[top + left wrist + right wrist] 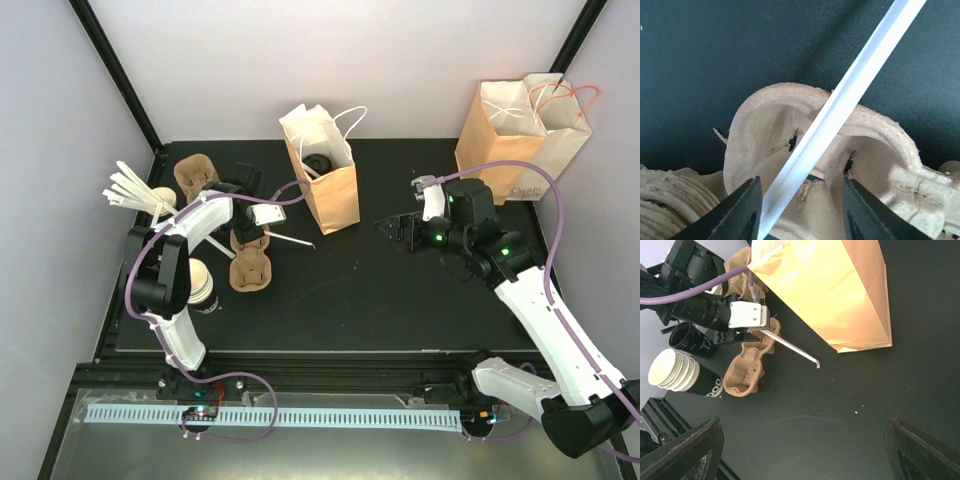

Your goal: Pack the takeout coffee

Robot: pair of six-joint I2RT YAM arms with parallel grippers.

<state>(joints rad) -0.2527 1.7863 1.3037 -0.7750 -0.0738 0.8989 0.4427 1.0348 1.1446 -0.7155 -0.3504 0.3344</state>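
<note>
DESK: Where is the coffee cup (318, 163)?

PHOTOGRAPHER: Inside the open paper bag (335, 195), which stands upright near the middle of the tabletop's (400, 300) far edge. From above, only the cup's round black lid shows, down in the bag's mouth.

DESK: And the left jaws?

PHOTOGRAPHER: Apart, low over a cardboard cup carrier (785, 130) on the left side of the tabletop. A straw (850, 85) in white wrapping runs slantwise between them. It lies close against one finger (737, 215) and clear of the other, so it is not pinched. Its free end pokes out toward the bag and stops short of it.

DESK: The right jaws?

PHOTOGRAPHER: Wide apart with nothing between them, hovering over bare tabletop near the open bag's right side.

DESK: What else is on the tabletop?

PHOTOGRAPHER: Two more paper bags stand in the far right corner. A stack of cream cups (672, 371) sits beside the carrier, toward the left edge. A fan of white straws (130, 188) spreads out at the left edge, toward the far corner.
</note>
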